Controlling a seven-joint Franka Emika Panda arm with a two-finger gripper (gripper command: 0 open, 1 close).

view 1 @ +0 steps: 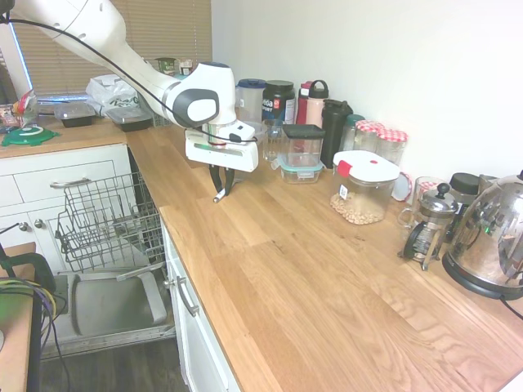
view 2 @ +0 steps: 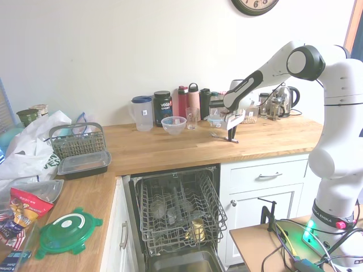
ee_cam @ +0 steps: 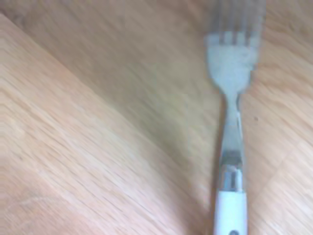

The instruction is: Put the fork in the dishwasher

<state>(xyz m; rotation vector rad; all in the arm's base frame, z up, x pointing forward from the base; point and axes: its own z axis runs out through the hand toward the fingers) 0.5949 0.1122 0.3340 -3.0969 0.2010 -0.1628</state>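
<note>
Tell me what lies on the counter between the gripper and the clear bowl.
In the second exterior view, only the fork sticks out from the gripper toward the clear bowl; a clear drinking glass stands just right of the bowl, otherwise bare wooden counter.

I have the white arm [view 1: 122, 57] stretched out low, wrist bent so the gripper [view 1: 221, 193] points straight down. Its two dark fingers [view 2: 231, 135] are drawn close together, tips nearly meeting.
</note>
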